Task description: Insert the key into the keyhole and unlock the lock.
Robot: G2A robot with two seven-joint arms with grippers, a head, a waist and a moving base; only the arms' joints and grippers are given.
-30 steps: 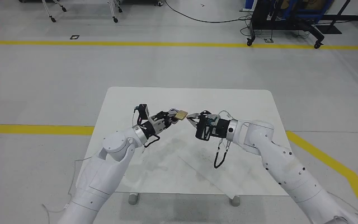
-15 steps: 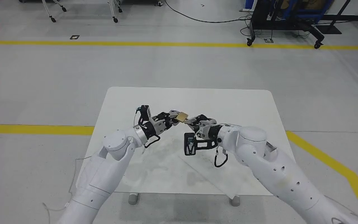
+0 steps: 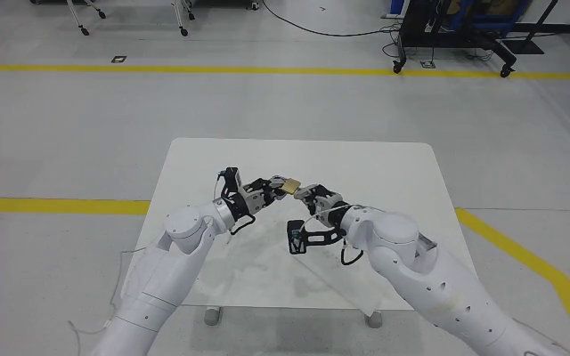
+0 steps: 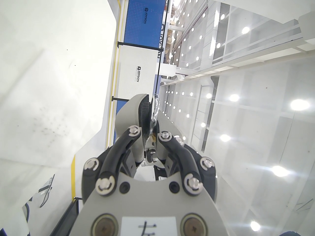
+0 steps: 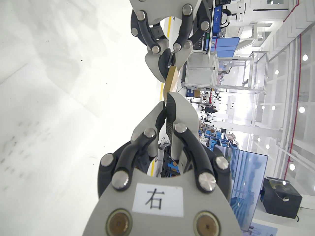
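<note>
The left arm (image 3: pixel 169 258) and right arm (image 3: pixel 427 276) are wearing smooth white shells, black cables (image 3: pixel 349 254) looping off the wrists. The left gripper (image 4: pixel 150 110) and right gripper (image 5: pixel 166 110) are showing grey plates (image 5: pixel 110 205), black linkages (image 5: pixel 190 143), silver screws (image 5: pixel 205 179) and white character labels (image 5: pixel 157 199).

Your right hand (image 3: pixel 307 192) has rolled over at the wrist; its forearm has swung in across the counter (image 3: pixel 392 169) and the left hand (image 3: pixel 276 185) has held the lock (image 3: pixel 291 185) still.
</note>
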